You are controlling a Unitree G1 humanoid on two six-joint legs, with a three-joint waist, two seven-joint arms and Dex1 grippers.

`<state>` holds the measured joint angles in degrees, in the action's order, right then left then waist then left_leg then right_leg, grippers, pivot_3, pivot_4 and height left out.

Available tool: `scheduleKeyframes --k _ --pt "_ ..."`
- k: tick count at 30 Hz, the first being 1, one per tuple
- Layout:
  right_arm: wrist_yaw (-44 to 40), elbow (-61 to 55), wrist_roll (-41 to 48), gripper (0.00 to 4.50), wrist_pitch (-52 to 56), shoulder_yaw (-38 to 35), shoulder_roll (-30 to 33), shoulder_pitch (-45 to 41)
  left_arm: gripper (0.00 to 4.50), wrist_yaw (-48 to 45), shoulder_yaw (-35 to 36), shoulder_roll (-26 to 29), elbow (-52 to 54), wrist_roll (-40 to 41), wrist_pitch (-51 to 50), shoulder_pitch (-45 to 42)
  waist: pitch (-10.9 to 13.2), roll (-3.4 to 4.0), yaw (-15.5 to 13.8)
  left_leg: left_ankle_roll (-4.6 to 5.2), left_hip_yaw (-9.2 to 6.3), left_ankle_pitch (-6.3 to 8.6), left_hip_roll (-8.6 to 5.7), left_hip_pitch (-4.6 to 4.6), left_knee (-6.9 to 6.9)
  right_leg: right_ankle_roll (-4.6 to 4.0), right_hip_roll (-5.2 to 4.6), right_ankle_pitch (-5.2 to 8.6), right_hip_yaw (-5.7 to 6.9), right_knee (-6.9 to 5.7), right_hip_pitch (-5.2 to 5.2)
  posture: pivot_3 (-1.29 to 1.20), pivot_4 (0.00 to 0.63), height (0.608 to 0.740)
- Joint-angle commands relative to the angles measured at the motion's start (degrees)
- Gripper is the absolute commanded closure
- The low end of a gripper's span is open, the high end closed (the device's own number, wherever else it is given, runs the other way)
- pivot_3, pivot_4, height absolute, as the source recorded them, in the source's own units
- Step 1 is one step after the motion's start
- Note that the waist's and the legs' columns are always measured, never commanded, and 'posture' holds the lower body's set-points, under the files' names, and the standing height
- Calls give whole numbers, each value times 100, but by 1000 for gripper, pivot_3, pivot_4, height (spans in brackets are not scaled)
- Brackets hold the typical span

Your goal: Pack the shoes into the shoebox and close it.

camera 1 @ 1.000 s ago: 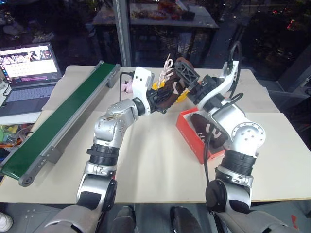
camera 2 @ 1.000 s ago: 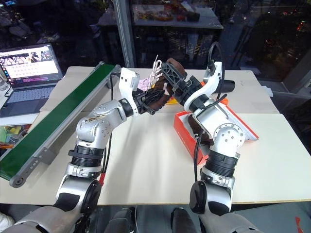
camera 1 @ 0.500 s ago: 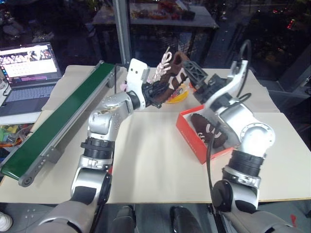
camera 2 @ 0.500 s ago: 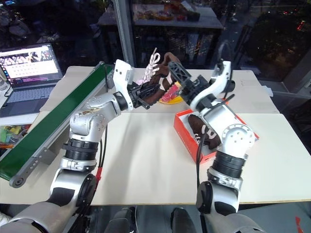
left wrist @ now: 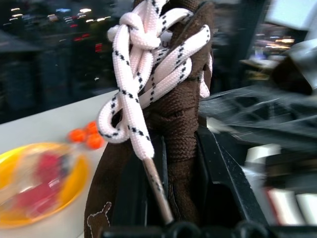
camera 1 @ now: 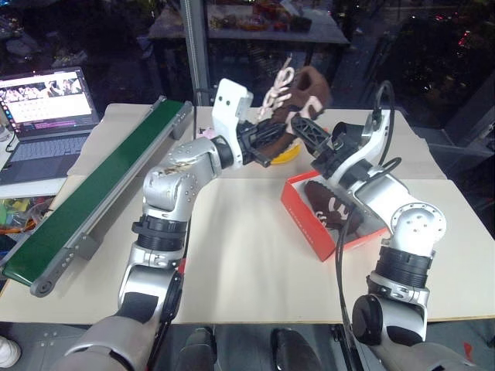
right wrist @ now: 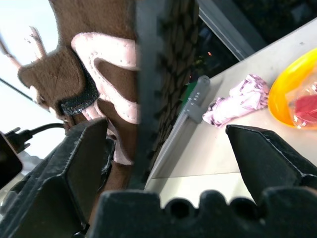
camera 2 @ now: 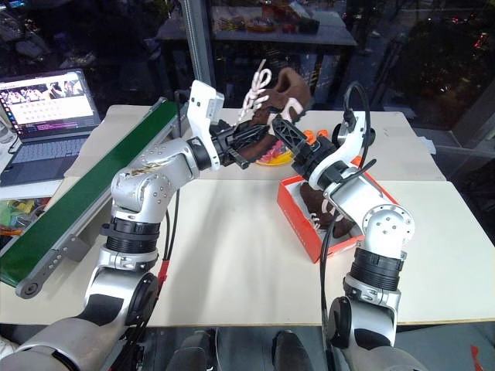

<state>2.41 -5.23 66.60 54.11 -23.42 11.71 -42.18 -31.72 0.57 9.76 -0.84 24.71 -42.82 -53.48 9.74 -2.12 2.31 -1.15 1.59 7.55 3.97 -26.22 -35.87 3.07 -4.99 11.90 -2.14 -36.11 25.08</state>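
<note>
Left tool (camera 1: 267, 149) is pinching our second shoe (camera 1: 298, 97) aloft; right tool (camera 1: 309, 131), spread beside it. A slip risks missing the shoebox (camera 1: 305, 220).

Brown shoe (camera 1: 303, 91), black-flecked white laces (left wrist: 143, 84)

Setting: robotics lab or test room, by night. Evidence: pale worktop (camera 1: 232, 255) made of panels butted together; green conveyor belt (camera 1: 100, 182) lying slantwise along the worktop's left edge; open laptop (camera 1: 42, 108) showing a grid of pictures, on a side table off the left edge; glass wall behind the far edge, with cluttered tables (camera 1: 247, 23) beyond.
</note>
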Motion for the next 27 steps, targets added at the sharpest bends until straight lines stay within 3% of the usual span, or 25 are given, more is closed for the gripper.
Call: scheduleKeyframes --k 1,6,11,18,21,27 --pt "-48 -61 102 0 -290 -96 87 -358 3921 27 -104 -113 410 198 -157 70 0 1 7 0 0 0 0 2 0 0 1 0 -1 -1 0 0 150 740" --pt "-74 -46 111 0 -377 -98 51 -441 3921 87 -114 -167 481 224 -238 124 1 1 -8 2 0 1 0 -1 1 1 1 0 -4 5 0 0 150 740" --pt "-123 17 -135 1381 -531 15 24 -443 3982 117 -121 -212 531 249 -290 132 1 1 -17 3 0 2 -1 -1 -1 1 1 1 -3 4 0 0 150 740" --pt "-6 103 -339 3801 -725 24 46 -466 3982 241 10 -193 531 267 -309 73 1 2 -18 3 0 2 -1 -1 0 1 1 1 -4 5 0 0 150 740" --pt "2 160 -458 4215 -770 0 120 -518 3982 370 163 -224 548 342 -338 42 1 2 -21 3 0 2 -1 -1 -1 1 1 1 -4 4 0 0 150 740" --pt "-217 363 -967 4255 -823 98 689 -725 1927 680 841 -160 419 693 -409 -64 3 4 -44 3 0 2 -1 -3 -1 1 0 1 -3 6 0 0 150 740"
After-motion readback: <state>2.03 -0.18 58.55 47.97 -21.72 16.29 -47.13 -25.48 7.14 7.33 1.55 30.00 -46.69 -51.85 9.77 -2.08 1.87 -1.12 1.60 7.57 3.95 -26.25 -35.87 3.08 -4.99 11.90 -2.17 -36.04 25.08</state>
